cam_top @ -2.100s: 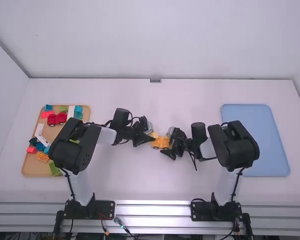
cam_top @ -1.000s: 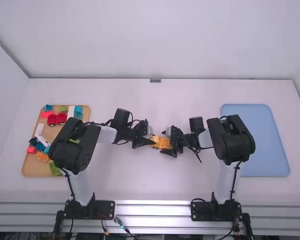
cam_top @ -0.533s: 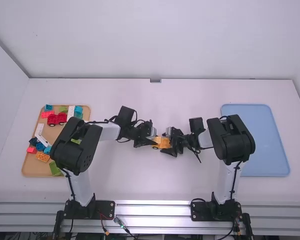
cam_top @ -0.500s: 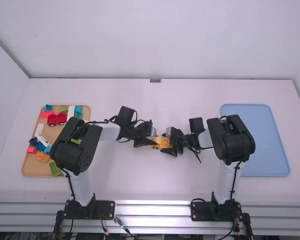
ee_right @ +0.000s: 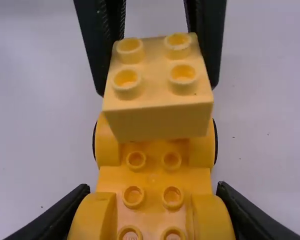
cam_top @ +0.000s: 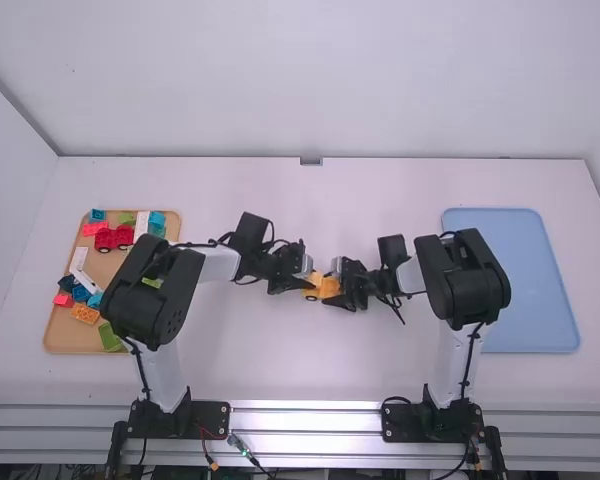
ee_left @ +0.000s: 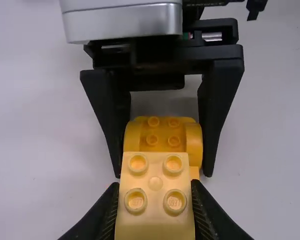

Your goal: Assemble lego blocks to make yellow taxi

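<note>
At the table's centre, my left gripper [cam_top: 305, 283] and my right gripper [cam_top: 338, 291] face each other across the orange-yellow car base [cam_top: 326, 286]. The left gripper [ee_left: 155, 205] is shut on a pale yellow block [ee_left: 155, 220] with four studs on top. My right gripper [ee_right: 152, 215] grips the studded car base [ee_right: 152, 175] by its rounded sides. In the right wrist view the pale block [ee_right: 157, 117] is over the base's far end, hiding part of it. Whether block and base touch, I cannot tell.
A wooden tray [cam_top: 65, 342] at the left holds a red wheeled base [cam_top: 114, 238], an orange brick [cam_top: 86, 314] and several other bricks. At the right lies a blue tray [cam_top: 525, 285].
Since the first frame, my left gripper has turned slightly, with the pale block. The right arm's elbow has moved left and its wrist has turned a little.
</note>
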